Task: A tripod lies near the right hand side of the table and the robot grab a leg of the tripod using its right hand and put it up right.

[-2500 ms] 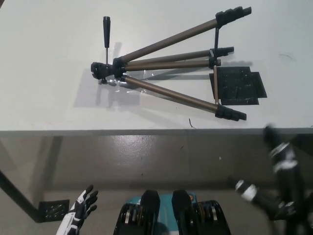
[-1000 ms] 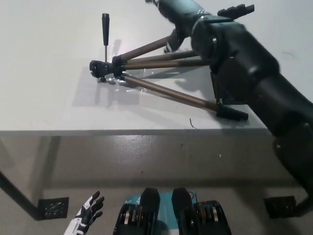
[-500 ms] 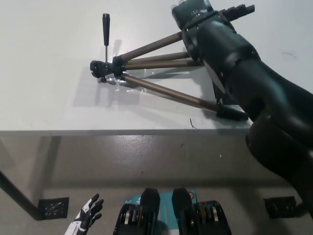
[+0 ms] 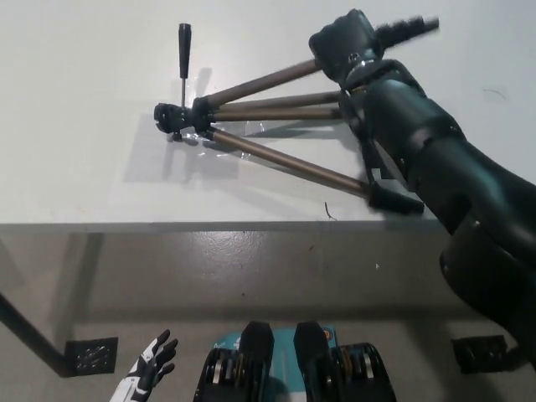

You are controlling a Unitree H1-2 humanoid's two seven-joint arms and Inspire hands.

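Head view looks steeply down on the tripod (image 4: 276,126), lying flat on the white table (image 4: 84,100) toward its right side. Head points left, pan handle points to the far side, three legs fan out to the right. The black right hand (image 4: 347,43) sits on the far leg near its foot end and looks wrapped around it, but I only see the back of the hand, so how the fingers sit is a guess.

My take on handling: stiff metal tubes, probably pretty light, but long and top-heavy at the head, so lifting from near a foot means lots of leverage and the whole thing may swing or twist in the grip. The tubes look smooth, so slip is possible. Closer to the hub would give more control.

Hard to see: the forearm covers the middle leg's end and the brace. The white left hand (image 4: 149,367) rests low at the bottom left, fingers spread, holding nothing.
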